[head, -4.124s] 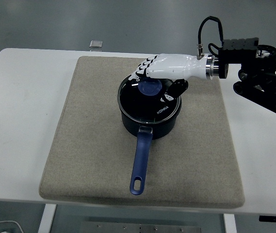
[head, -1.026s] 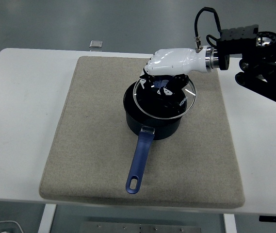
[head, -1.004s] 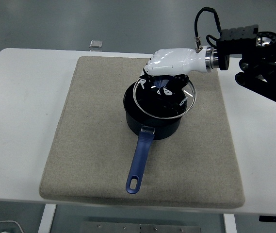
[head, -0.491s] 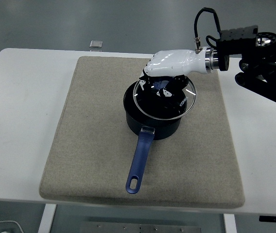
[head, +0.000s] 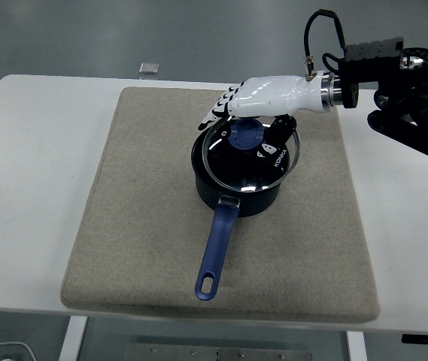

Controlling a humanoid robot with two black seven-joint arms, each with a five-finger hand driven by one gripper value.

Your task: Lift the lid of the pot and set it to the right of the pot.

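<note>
The white counter (head: 40,173) carries a large beige mat (head: 146,226), and on the mat, a little behind its middle, stands a dark blue pot (head: 238,197) with a long blue handle (head: 217,248) that points toward the near edge of the counter and slightly to the left. The glass pot lid (head: 250,156) with a metal rim lies on top of the pot, but not centred: it is shifted to the right and seems tilted, so that the left part of the pot's rim shows as a dark crescent, and the right edge of the lid hangs a little past the pot wall. The round blue knob (head: 244,136) in the middle of the lid is visible. The right hand (head: 257,96), white with black finger joints, comes in from the right edge on a black arm (head: 409,98) and hovers flat over the rear part of the lid; its fingers (head: 217,105) are stretched out toward the left and hold nothing, and the thumb is down beside the knob, though I cannot tell if it touches it. Behind the mat, close to the far edge of the counter, lies a small grey square object (head: 149,68)
</note>
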